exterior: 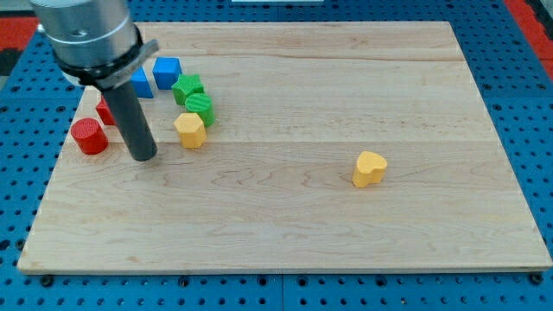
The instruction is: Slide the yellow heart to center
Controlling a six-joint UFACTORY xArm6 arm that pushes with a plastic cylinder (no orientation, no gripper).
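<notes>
The yellow heart (370, 168) lies alone in the right half of the wooden counter (285, 233), a little below mid-height and right of centre, with bare wood all around it. Nothing stands between it and the middle of the board.

My tip (143, 157) rests on the counter at the left of the frame, well apart from the heart. There is no gripper here to spread or press together; the arm ends in the plain dark rod.

The other blocks cluster around the rod in the upper left. A red cylinder (89, 136) sits just to the tip's left, and another red block (104, 111) is partly hidden behind the rod; its shape cannot be told. A yellow hexagon-like block (190, 130) lies just to the tip's right. Above it stand two green blocks, a ribbed one (200, 109) and a star-like one (187, 88), close together. Two blue blocks sit further up: a cube (167, 71) and one partly hidden by the rod (142, 83).
</notes>
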